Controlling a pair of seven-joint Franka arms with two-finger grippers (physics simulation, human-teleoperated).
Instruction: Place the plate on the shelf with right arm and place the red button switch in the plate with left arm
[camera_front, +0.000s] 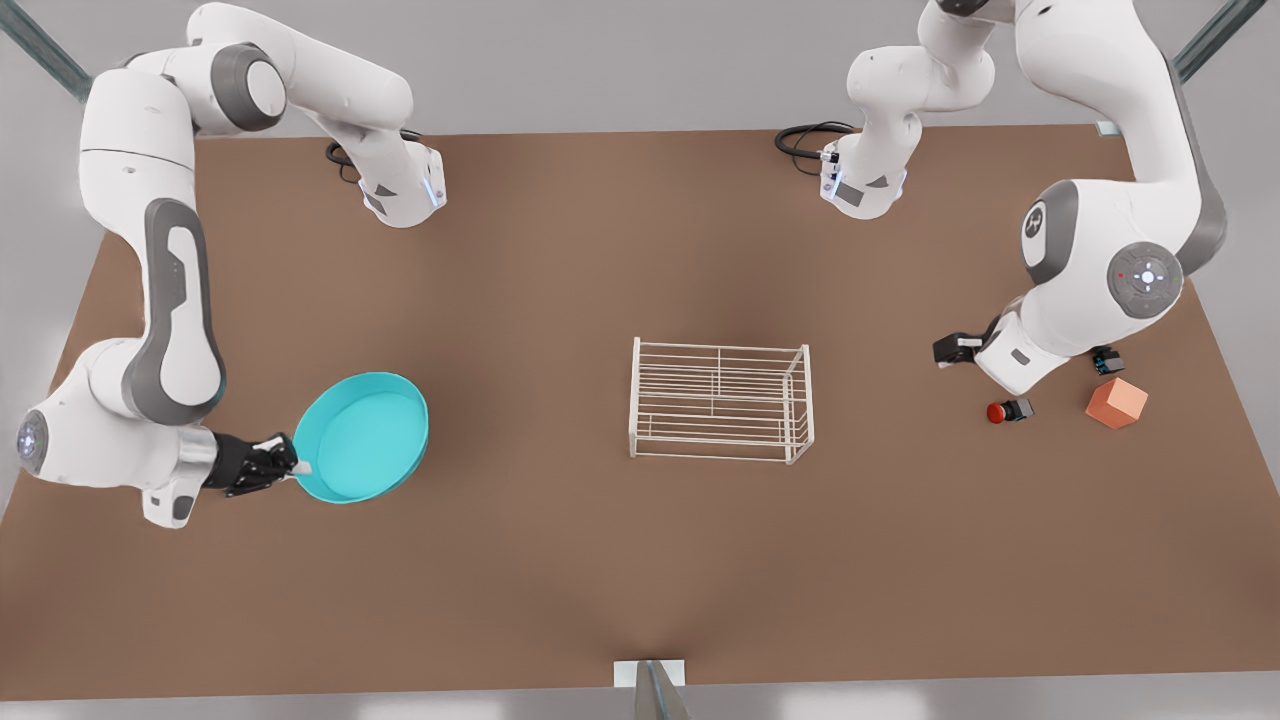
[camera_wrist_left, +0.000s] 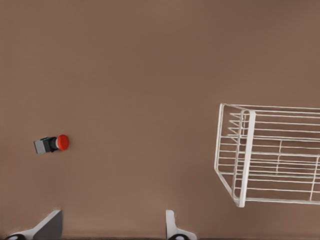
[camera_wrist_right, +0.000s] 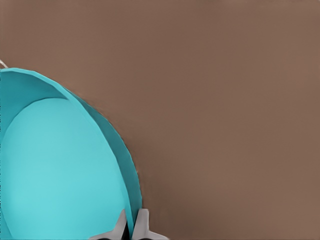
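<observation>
The turquoise plate (camera_front: 365, 437) is at the front view's left, its inner face and raised rim close up in the right wrist view (camera_wrist_right: 55, 170). My right gripper (camera_front: 295, 467) is shut on the rim, which passes between its fingertips (camera_wrist_right: 131, 227). The white wire shelf (camera_front: 633, 400) stands mid-table, and its end faces the left wrist camera (camera_wrist_left: 246, 160). The red button switch (camera_front: 1008, 411) lies on its side at the front view's right (camera_wrist_left: 52, 144). My left gripper (camera_front: 955, 348) hovers just behind it, open (camera_wrist_left: 112, 227), holding nothing.
An orange cube (camera_front: 1117, 402) sits to the right of the red switch in the front view. A small green-capped switch (camera_front: 1106, 360) is partly hidden behind the left arm. Bare brown table (camera_front: 560, 560) lies between plate and shelf.
</observation>
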